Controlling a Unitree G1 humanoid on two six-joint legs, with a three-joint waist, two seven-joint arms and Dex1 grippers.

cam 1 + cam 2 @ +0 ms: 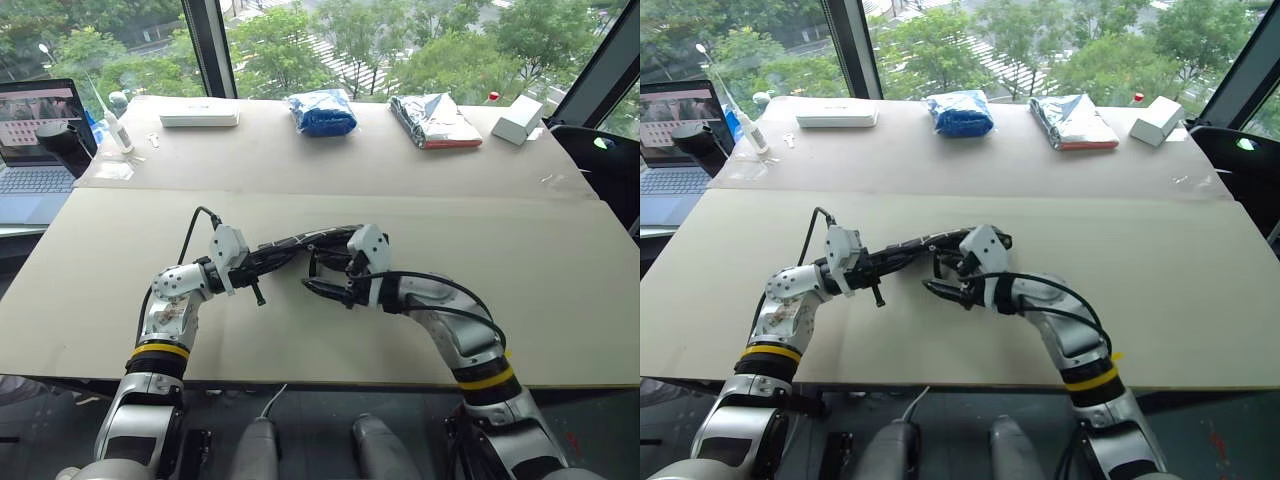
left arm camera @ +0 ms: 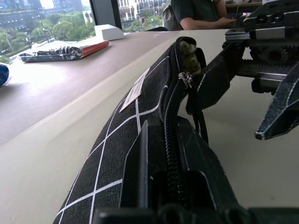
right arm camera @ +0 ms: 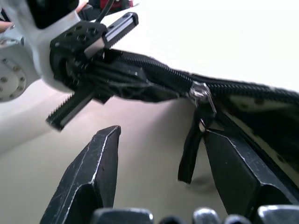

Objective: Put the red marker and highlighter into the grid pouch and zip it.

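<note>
Above table, grid pouch (image 1: pixel 300 243) partly unzipped

Matt woven-cloth grid pouch (image 2: pixel 135 126) with a shiny metal zipper slider (image 3: pixel 202 91).

No text could be read: the small white label (image 2: pixel 134 89) on the grid pouch (image 2: pixel 117 154) was illegible.

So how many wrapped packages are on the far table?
2: a blue package in the middle, and a silver package just right of it. More could sit outside the picture.
</note>
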